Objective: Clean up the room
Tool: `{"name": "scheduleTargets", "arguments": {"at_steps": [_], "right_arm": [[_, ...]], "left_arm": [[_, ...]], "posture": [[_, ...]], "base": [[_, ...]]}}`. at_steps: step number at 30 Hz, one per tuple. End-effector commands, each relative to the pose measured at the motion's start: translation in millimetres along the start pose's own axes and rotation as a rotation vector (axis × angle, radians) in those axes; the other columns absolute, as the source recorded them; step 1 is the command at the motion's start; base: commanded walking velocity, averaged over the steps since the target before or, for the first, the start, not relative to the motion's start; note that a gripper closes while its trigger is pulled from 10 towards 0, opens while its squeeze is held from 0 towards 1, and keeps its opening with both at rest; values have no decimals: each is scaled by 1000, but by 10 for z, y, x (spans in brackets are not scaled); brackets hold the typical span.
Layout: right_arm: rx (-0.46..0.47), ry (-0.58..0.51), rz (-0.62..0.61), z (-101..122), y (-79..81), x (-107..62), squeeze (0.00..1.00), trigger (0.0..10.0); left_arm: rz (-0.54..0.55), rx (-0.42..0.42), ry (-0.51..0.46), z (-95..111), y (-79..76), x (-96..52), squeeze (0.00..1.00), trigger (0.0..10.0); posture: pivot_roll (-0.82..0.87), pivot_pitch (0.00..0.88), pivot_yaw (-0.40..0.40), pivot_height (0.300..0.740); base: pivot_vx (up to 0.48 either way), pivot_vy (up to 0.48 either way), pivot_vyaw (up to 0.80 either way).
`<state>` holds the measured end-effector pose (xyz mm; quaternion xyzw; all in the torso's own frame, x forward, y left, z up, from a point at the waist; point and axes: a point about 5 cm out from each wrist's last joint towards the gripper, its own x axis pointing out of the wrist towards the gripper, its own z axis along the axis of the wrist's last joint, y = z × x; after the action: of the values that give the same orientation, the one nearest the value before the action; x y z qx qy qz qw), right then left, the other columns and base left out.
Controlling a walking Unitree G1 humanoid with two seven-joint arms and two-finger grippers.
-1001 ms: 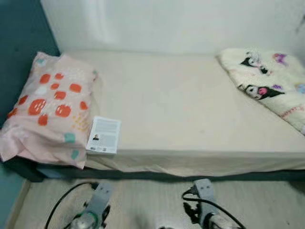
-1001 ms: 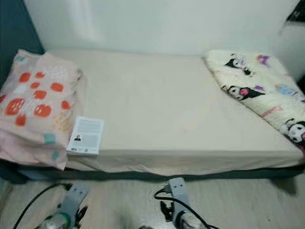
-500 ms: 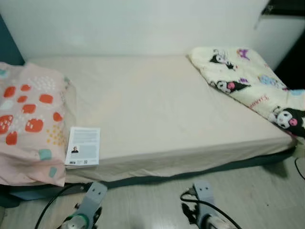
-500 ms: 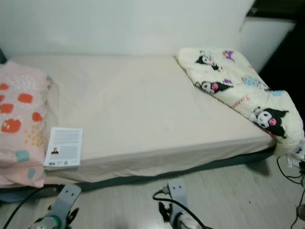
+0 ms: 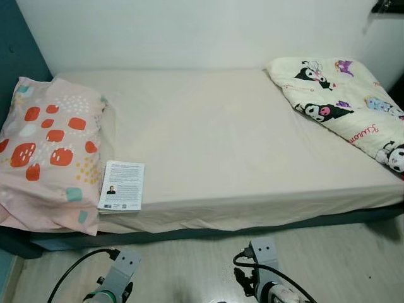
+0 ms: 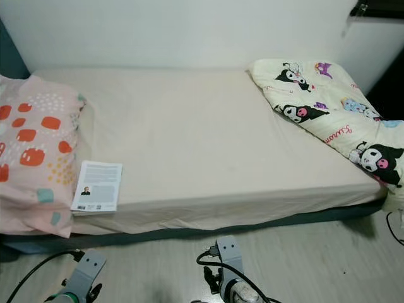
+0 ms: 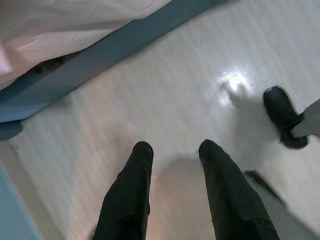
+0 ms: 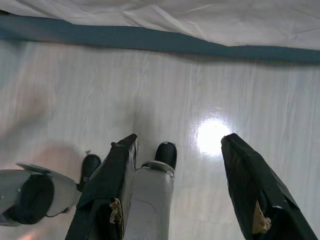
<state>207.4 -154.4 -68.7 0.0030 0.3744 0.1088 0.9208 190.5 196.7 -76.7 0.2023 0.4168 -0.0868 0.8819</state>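
Observation:
A thin white book (image 5: 121,194) lies on the front left edge of the bed (image 5: 221,139), touching a pink pillow (image 5: 50,151) with orange spots. A cream blanket (image 5: 344,104) printed with cartoon figures lies crumpled at the bed's right end. Both arms hang low in front of the bed, above the pale floor. My left gripper (image 7: 172,150) is open with only floor between its fingers. My right gripper (image 8: 180,139) is open wide, and my own feet show beneath it.
The bed's dark teal base (image 5: 189,232) runs along the floor (image 5: 189,265) just ahead of the arms. A blue wall (image 5: 19,57) stands at the left and a white wall (image 5: 189,31) behind the bed. A black cable (image 6: 394,227) lies on the floor at the right.
The camera swung right and then part of the way back left. The book, pillow and blanket have not moved, and both arms hang as before.

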Motion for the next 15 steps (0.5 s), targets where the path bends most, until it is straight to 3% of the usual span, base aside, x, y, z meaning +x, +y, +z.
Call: {"name": "scheduleTargets", "arguments": {"at_steps": [1,15], "right_arm": [[4,19,-14,-59,-33,-23,0,10000],[5,18,-13,-62,-29,-24,0,10000]], "left_arm": [[-20,14,2,35,-76,13,0,10000],[1,14,7,-93,134,-36,0,10000]], "posture": [[-66,0,24,740],[-68,0,28,740]], "base": [[0,-480,0],[0,-480,0]]}}
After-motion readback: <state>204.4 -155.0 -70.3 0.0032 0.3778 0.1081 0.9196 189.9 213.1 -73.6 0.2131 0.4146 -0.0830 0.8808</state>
